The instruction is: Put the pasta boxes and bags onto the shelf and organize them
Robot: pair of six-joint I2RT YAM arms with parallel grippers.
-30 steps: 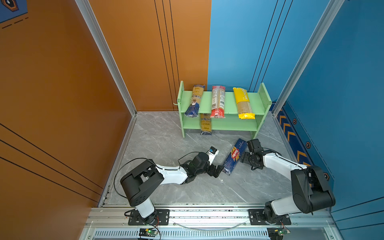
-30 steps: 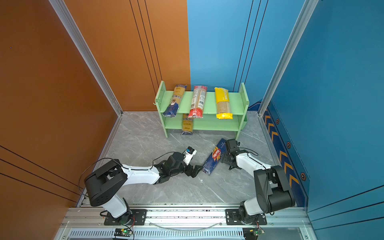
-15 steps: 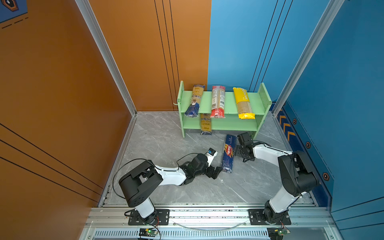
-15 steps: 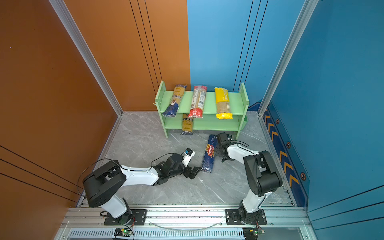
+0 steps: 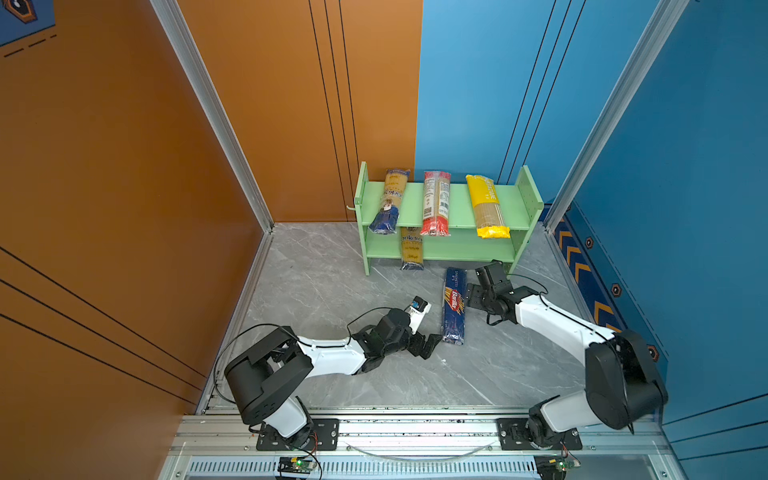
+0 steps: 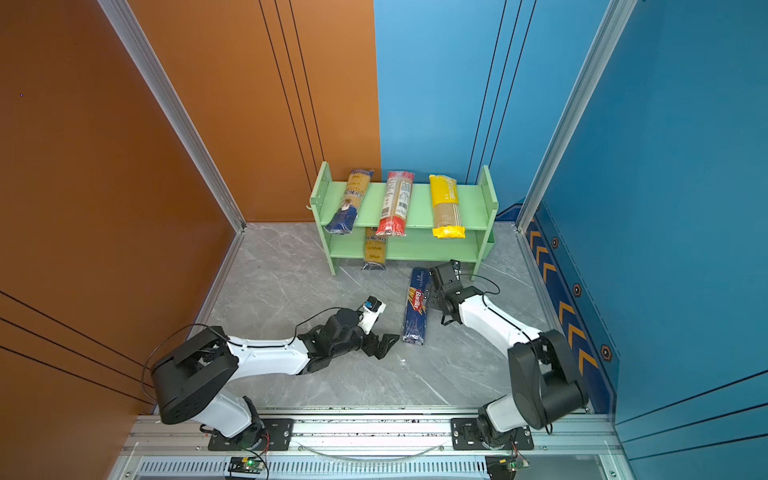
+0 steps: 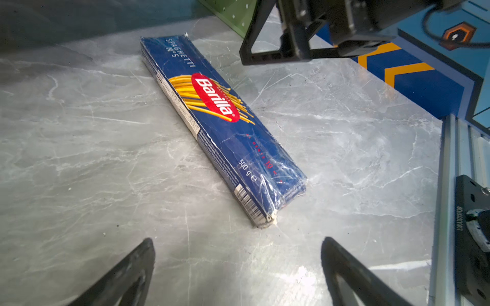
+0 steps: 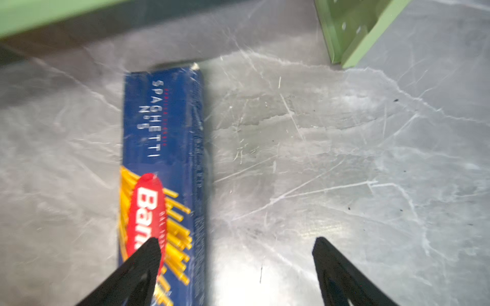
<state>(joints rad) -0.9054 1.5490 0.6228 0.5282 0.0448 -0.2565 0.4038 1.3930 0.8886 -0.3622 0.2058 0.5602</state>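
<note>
One green shelf with two tiers is seen at twelve o'clock on the grey floor in both top views. Five pasta packs are counted in all. Three are laid on the upper tier, side by side and apart, each with its near end past the front edge. They are one blue-and-yellow bag toward nine o'clock, one red-ended clear bag in the middle and one yellow bag toward three o'clock. A second blue-and-yellow bag is laid on the lower tier, its near end jutting past the front edge. The fifth, one dark blue Barilla pack, is found flat on the floor just in front of the shelf, label up, its length running from twelve to six o'clock.

Two arms are counted, each with one gripper. The left gripper is held low at about seven o'clock of the pack, just beside its near end. Its two fingers are spread wide over bare floor and nothing is held. The right gripper is placed at about two o'clock of the pack's middle, beside its long edge. Its fingers are likewise spread apart and nothing is gripped. In the right wrist view one fingertip is seen over the pack's label and the other over bare floor. The pack is touched by neither gripper.
</note>
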